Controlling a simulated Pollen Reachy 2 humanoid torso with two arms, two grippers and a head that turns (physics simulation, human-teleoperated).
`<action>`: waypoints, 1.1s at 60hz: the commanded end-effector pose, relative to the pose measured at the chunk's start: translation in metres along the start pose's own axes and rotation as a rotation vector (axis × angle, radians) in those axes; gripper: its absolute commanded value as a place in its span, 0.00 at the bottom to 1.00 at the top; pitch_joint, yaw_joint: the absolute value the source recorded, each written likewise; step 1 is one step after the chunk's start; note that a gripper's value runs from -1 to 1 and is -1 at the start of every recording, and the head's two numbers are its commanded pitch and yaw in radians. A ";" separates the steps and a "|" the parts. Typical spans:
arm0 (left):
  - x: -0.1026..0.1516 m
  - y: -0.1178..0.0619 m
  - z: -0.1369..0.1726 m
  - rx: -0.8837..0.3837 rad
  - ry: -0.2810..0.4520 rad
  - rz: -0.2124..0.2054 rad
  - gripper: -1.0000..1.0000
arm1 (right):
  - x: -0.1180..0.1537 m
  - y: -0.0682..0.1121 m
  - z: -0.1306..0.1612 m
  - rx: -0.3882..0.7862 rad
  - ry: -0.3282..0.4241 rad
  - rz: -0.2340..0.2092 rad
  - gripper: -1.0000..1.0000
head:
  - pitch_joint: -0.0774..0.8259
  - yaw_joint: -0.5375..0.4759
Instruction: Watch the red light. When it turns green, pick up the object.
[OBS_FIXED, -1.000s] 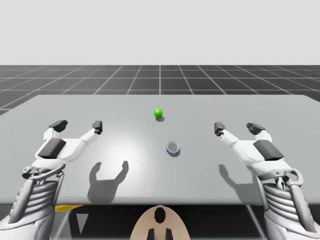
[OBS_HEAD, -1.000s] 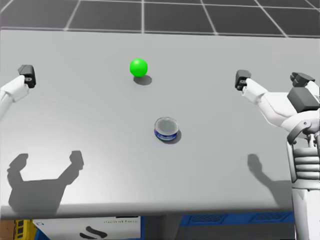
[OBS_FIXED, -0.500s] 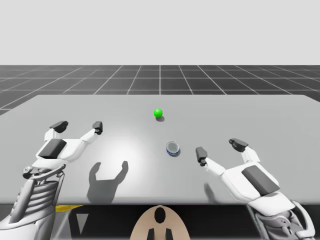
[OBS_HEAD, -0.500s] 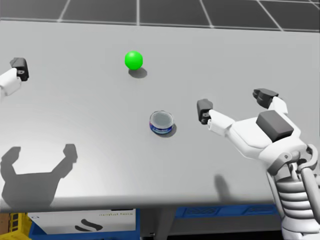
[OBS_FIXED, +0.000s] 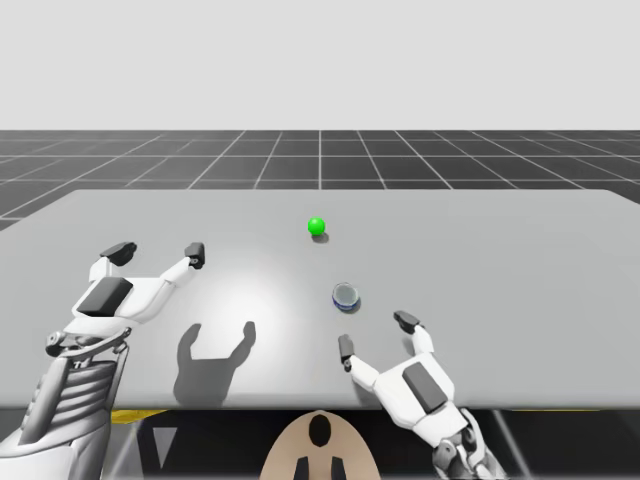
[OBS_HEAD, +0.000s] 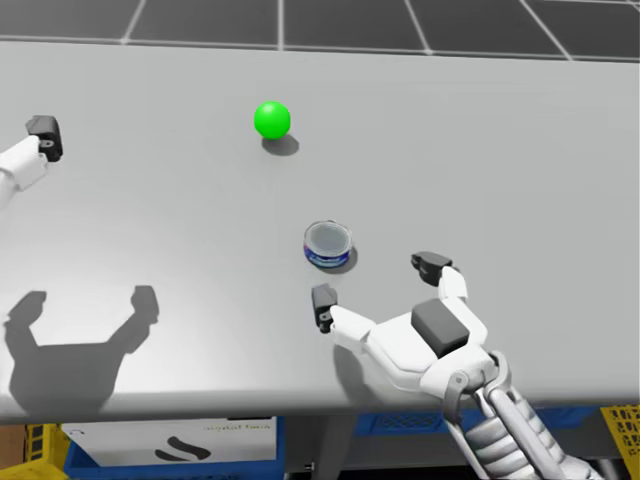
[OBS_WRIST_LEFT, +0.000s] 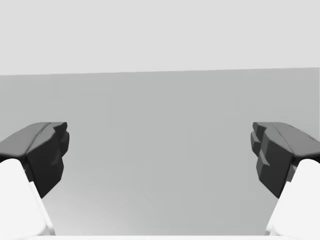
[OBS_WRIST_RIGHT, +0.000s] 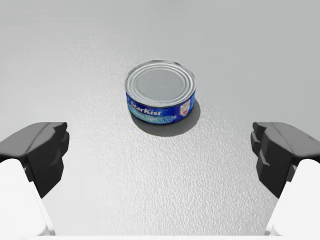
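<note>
The light is a green ball (OBS_FIXED: 317, 226) (OBS_HEAD: 272, 119) on the table's far middle. A low round blue can with a silver lid (OBS_FIXED: 346, 296) (OBS_HEAD: 328, 245) (OBS_WRIST_RIGHT: 160, 91) stands upright near the table's centre. My right gripper (OBS_FIXED: 376, 334) (OBS_HEAD: 378, 279) (OBS_WRIST_RIGHT: 160, 160) hovers open just on the near side of the can, its fingers wide apart and the can ahead of them, untouched. At the table's left my left gripper (OBS_FIXED: 156, 251) (OBS_WRIST_LEFT: 160, 155) stands open above bare table, far from the can.
The grey table (OBS_FIXED: 520, 260) has its front edge close under my right hand. A blue bin and a white box (OBS_HEAD: 170, 445) sit below the table's front edge. My left arm's shadow (OBS_FIXED: 215, 350) lies on the table's near left.
My right arm has swung in from the table's right to just in front of the can, gripper still open. The left arm has stayed put. My head has turned slightly down.
</note>
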 end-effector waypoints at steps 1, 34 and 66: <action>0.000 0.000 -0.001 0.000 0.001 0.001 0.00 | -0.011 0.019 -0.033 0.016 -0.048 -0.083 0.00 | 0.84 0.45; 0.000 0.003 -0.001 0.001 -0.001 0.004 0.00 | -0.025 0.022 -0.114 0.037 0.047 -0.171 0.00 | 0.85 0.46; 0.000 0.003 -0.002 0.000 0.000 0.001 0.00 | -0.035 0.039 -0.136 0.097 0.092 -0.155 1.00 | 0.85 0.46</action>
